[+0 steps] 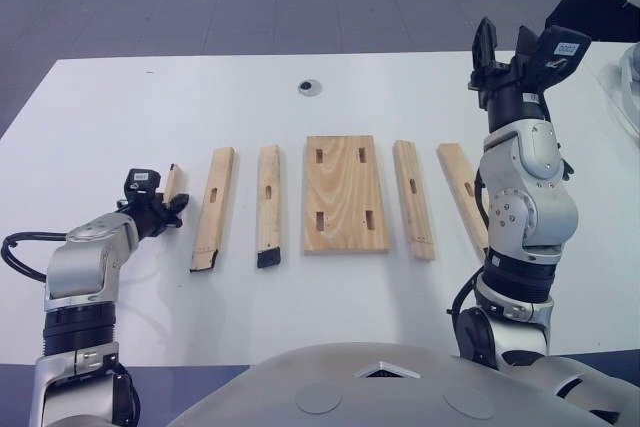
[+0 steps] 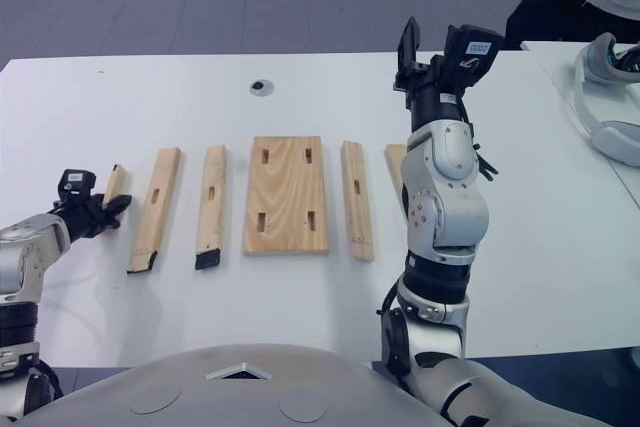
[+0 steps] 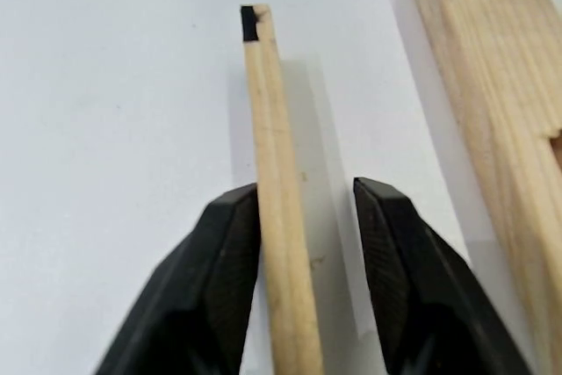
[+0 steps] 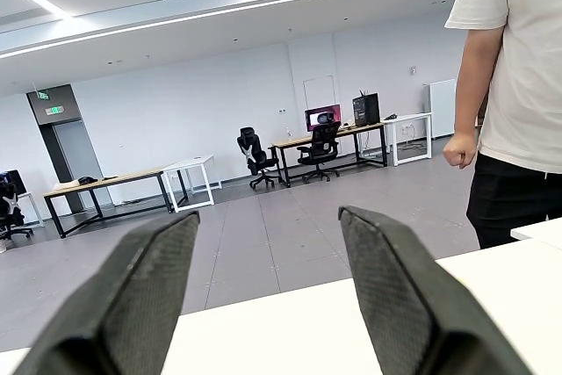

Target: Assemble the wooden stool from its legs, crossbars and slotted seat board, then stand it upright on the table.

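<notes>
**A:** Biggest thing first: we've got the white table [image 1: 120, 117], with all the wooden parts lying flat on it in one row, none of them joined.

**B:** Yep. The slotted seat board [image 1: 345, 193] sits mid-row, four slots facing up.

**A:** We count two legs on each side of it. On the robot's left are the outer left leg [image 1: 213, 209] and the inner left leg [image 1: 268, 205], each with a black tip at the near end. On its right are the inner right leg [image 1: 413, 199] and the outer right leg [image 1: 460, 182], that last one partly hidden behind the right arm.

**B:** The right gripper [image 4: 268, 214] is up in the air over the table's far right part, fingers spread wide and empty.

**A:** The left gripper [image 3: 306, 189] is down at the row's left end, jaws apart and straddling the thin crossbar [image 3: 279, 217]. One finger sits right against the stick and the other shows a gap, so we wouldn't call it clamped.

**B:** That crossbar lies on the table just beside the outer left leg, not touching it.

**A:** Smallest bit: a round grommet [image 1: 310, 87] in the tabletop beyond the seat board.
</notes>
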Controlling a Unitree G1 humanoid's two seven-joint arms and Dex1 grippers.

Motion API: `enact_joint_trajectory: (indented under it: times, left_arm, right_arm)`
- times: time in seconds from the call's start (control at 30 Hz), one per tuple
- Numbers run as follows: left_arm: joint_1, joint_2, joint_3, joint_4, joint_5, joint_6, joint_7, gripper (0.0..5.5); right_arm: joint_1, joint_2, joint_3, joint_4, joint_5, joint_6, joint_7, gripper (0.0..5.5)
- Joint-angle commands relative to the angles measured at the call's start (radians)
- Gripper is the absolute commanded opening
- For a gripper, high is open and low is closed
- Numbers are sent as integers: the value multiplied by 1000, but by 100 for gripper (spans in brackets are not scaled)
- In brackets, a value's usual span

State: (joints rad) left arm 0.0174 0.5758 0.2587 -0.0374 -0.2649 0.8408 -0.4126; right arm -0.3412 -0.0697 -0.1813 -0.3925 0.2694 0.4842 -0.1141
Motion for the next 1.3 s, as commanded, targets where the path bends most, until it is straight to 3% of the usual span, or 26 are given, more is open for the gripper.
enact_joint_trajectory:
  times: [0.03, 0.27, 0.4, 0.57, 0.63, 0.73, 0.83, 0.9, 1.1, 1.3]
  left_arm:
    - [18, -28, -27, 39, 7, 15, 9, 129]
    - [-11, -34, -29, 50, 11, -7, 25, 41]
    - [-54, -15, -19, 92, 17, -52, 26, 40]
    - [-411, 97, 52, 344, 2, -266, -22, 40]
    - [-600, 81, 55, 392, -61, -304, -94, 40]
    - [-804, -31, 31, 361, -246, -192, -245, 40]
    - [-865, -132, -48, 281, -457, 6, -446, 40]
    - [-869, -148, -79, 242, -537, 97, -522, 40]
    - [-879, -192, -126, 123, -698, 271, -601, 40]
    - [-860, -201, -127, 86, -718, 300, -585, 40]
  right_arm:
    - [-20, -2, -10, 10, -1, 7, -3, 300]
    - [-30, -2, -14, 17, 0, 9, -3, 300]
    - [-34, -4, -12, 28, 2, 11, 4, 300]
    - [-54, -10, -22, 56, 23, 9, 27, 300]
    - [-94, -5, -64, 73, 104, 32, 59, 300]
    - [-198, -12, -185, 118, 438, 168, 161, 300]
    - [-335, -77, -284, 174, 939, 357, 286, 300]
    - [-377, -120, -277, 197, 1114, 432, 346, 300]
    - [-368, -176, -121, 202, 1302, 563, 397, 300]
    - [-370, -201, -114, 217, 1321, 512, 386, 300]
